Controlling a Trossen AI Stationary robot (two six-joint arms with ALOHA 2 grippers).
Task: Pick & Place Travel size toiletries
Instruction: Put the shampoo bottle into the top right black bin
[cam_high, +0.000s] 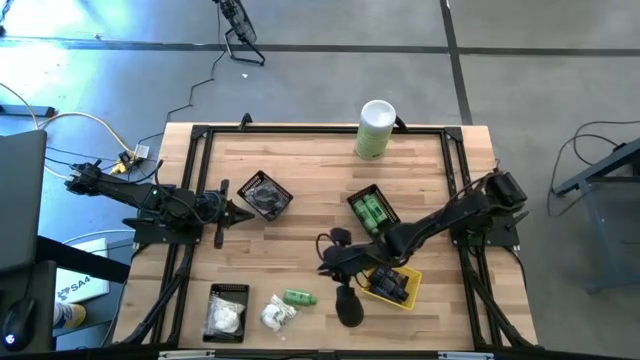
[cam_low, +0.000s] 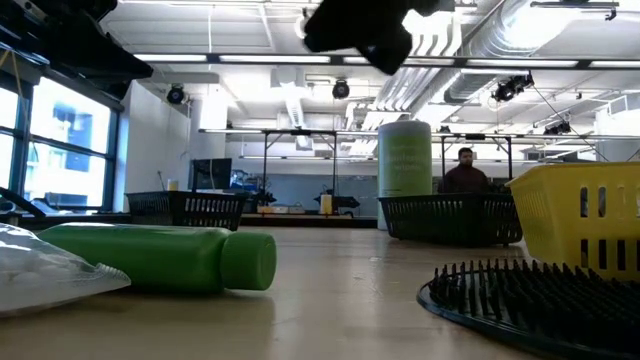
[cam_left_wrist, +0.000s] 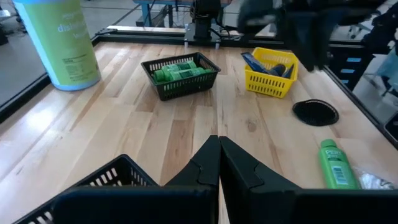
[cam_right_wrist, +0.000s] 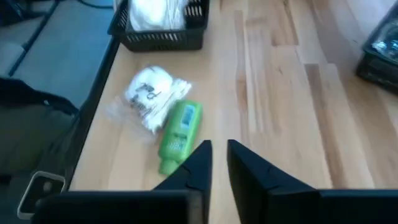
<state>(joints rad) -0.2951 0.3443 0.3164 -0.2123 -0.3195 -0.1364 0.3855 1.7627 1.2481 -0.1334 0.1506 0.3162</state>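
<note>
Right gripper (cam_right_wrist: 219, 155) raised over table centre, fingers narrowly apart, empty, left gripper (cam_left_wrist: 219, 155) closed

Both robot arms are matte black, built of chunky jointed segments. The left black arm (cam_high: 150, 200) trails yellow and white cables at its base. The right black arm (cam_high: 450, 215) carries looping black cable along its links. Each wedge-shaped black gripper finger (cam_left_wrist: 199, 171) is smooth and tapers to a blunt tip.
</note>
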